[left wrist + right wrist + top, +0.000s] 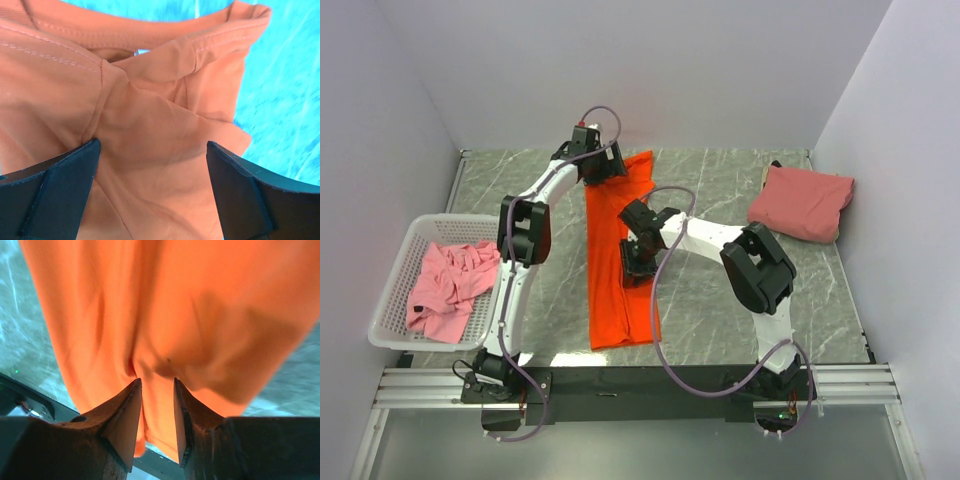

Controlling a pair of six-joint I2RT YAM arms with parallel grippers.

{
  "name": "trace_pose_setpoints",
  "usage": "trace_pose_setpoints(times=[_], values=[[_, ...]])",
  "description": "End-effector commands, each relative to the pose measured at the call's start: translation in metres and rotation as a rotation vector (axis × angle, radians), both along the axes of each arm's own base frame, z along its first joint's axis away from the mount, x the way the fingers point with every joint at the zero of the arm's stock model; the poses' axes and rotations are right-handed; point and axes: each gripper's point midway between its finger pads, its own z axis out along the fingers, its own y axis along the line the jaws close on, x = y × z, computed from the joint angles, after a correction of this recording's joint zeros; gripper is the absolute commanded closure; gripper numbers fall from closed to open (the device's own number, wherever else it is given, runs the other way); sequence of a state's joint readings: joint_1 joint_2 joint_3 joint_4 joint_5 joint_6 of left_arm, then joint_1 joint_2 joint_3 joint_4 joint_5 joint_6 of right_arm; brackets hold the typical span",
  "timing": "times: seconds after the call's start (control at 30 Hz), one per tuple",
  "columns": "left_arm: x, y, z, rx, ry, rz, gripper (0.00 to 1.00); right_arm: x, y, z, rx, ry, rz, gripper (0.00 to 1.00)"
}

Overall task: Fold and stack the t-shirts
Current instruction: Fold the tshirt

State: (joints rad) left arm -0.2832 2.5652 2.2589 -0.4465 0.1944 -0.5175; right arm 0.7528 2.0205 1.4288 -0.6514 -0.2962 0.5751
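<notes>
Folding seems in hand; the orange t-shirt (620, 285) lies below both claws, left gripper (152, 147) wide above its collar (150, 31), right gripper (157, 385) narrow, over mid-cloth; next, the left probably must close on that collar

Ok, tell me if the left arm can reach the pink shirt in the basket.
Probably yes: the left gripper is open over the orange shirt, and the pink shirt lies uncovered in the basket nearby.
</notes>
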Motion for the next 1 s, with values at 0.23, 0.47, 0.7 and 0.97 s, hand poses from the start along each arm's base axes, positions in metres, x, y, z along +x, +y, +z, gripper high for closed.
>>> trace_pose_setpoints(times=[0.23, 0.47, 0.7, 0.97], values=[[0.038, -0.006, 0.038, -0.163, -0.166, -0.012, 0.04, 0.028, -0.009, 0.072, 0.030, -0.174, -0.020, 0.56], [0.012, 0.010, 0.166, -0.115, -0.370, -0.012, 0.02, -0.009, -0.035, 0.084, 0.035, -0.172, -0.029, 0.53], [-0.084, 0.026, 0.183, 0.016, -0.286, -0.022, 0.03, -0.073, -0.063, 0.050, -0.024, -0.112, 0.013, 0.50], [-0.264, 0.032, 0.119, -0.029, -0.064, 0.037, 0.05, -0.125, -0.065, 0.025, 0.000, -0.047, 0.011, 0.50]])
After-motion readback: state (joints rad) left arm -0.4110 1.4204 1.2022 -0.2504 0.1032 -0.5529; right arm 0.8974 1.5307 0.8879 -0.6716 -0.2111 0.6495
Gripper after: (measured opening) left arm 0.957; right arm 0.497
